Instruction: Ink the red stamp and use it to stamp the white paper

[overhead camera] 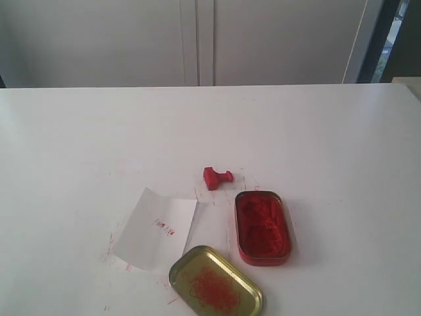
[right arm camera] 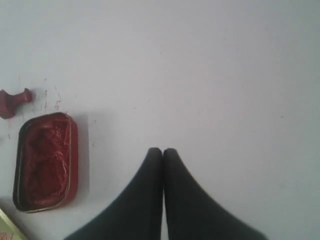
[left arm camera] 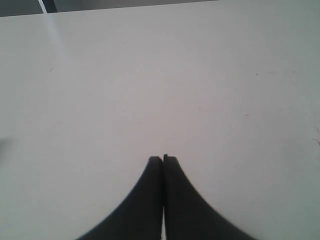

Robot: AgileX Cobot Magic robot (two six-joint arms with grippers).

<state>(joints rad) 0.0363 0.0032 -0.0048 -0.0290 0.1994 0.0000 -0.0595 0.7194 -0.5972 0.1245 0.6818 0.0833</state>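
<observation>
**Inspector:** Location of the stamp [overhead camera: 216,178]?

**Assistant:** It lies on its side on the table [overhead camera: 99,131], handle pointing right in the exterior view. It is just beyond the far left corner of the open tin [overhead camera: 263,227] and apart from it. Nothing is holding it.

**Inspector:** And the paper [overhead camera: 158,228]?

**Assistant:** It lies flat, directly left of the tin, with one crease running across it. A small red print [overhead camera: 164,228] sits near the middle. The lid [overhead camera: 216,284] (gold, smeared red inside) sits at the paper's near right corner. I cannot tell whether it overlaps the paper.

**Inspector:** Left gripper [left arm camera: 163,159]?

**Assistant:** Its fingers are pressed together with nothing between them, over bare table.

**Inspector:** Right gripper [right arm camera: 163,151]?

**Assistant:** The same: fingers closed tip to tip and empty. It is beside the tin, well clear of the stamp.
</observation>
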